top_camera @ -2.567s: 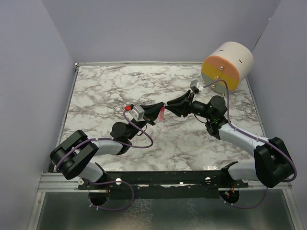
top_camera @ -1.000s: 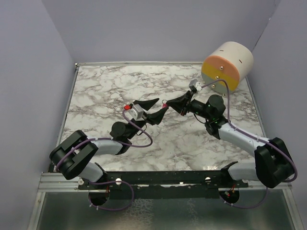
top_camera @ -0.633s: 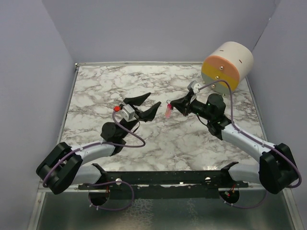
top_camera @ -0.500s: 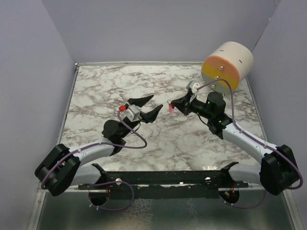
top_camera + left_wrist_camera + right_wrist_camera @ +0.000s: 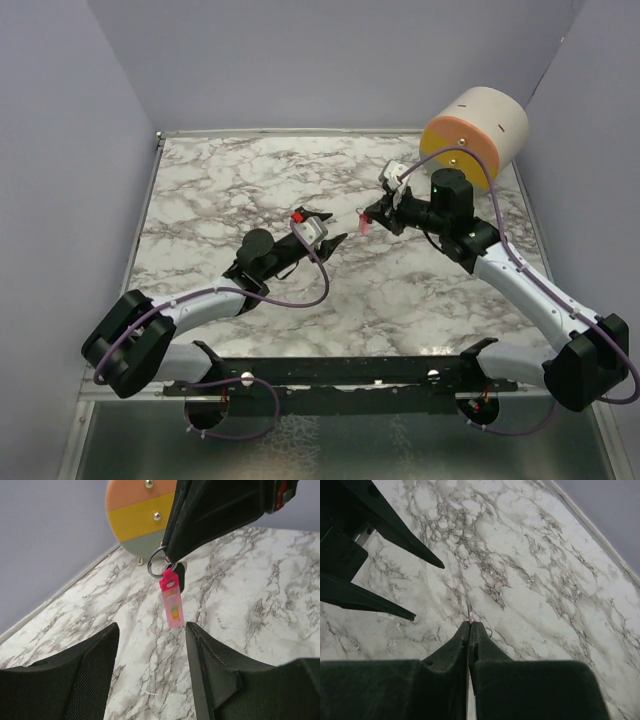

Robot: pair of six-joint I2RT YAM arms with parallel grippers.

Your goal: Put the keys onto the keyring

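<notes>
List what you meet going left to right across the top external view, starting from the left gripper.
left gripper → keyring → striped round drum. The right gripper pinches the keyring's top and overlaps it, so it is left out of the order.

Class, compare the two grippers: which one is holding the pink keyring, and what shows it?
The right gripper: it is pinched shut on the keyring, whose pink tag dangles below. The left gripper is open, holding nothing.
</notes>
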